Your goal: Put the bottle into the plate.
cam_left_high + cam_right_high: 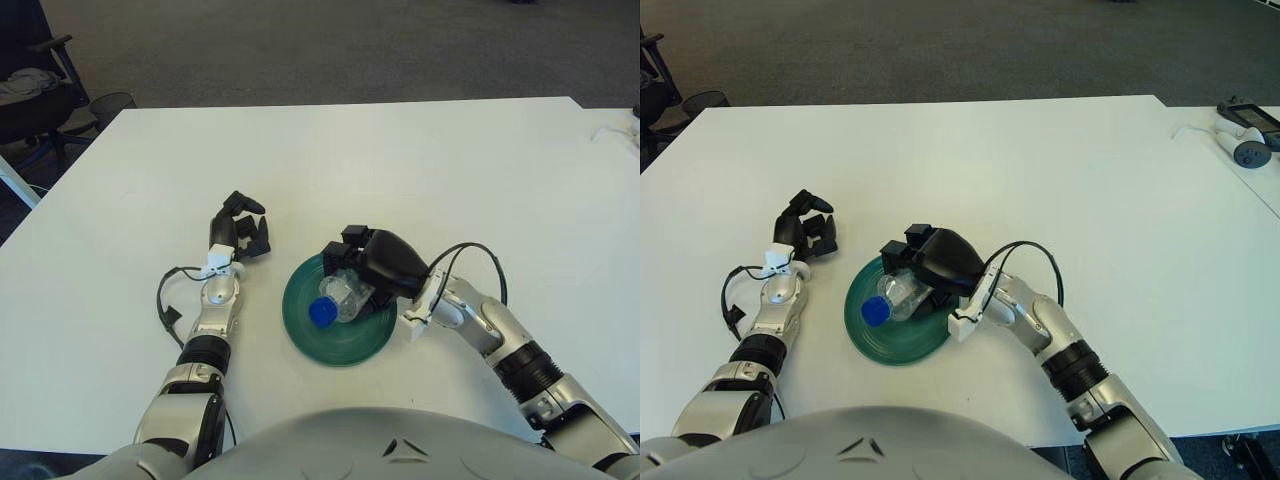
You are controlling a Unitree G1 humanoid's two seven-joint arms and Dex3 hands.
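Observation:
A clear plastic bottle (343, 293) with a blue cap (322, 313) lies on its side in the green plate (345, 343), cap pointing toward me. My right hand (352, 262) covers the bottle's far end from the right, its black fingers curled around the body. Whether the bottle touches the plate's floor or hangs just above it I cannot tell. My left hand (245, 228) shows on the white table to the left of the plate, fingers curled with nothing in them.
The white table (400, 160) stretches wide behind and to the right of the plate. A black office chair (35, 95) stands off the table's far left corner. White controllers with a cable (1240, 135) lie at the far right edge.

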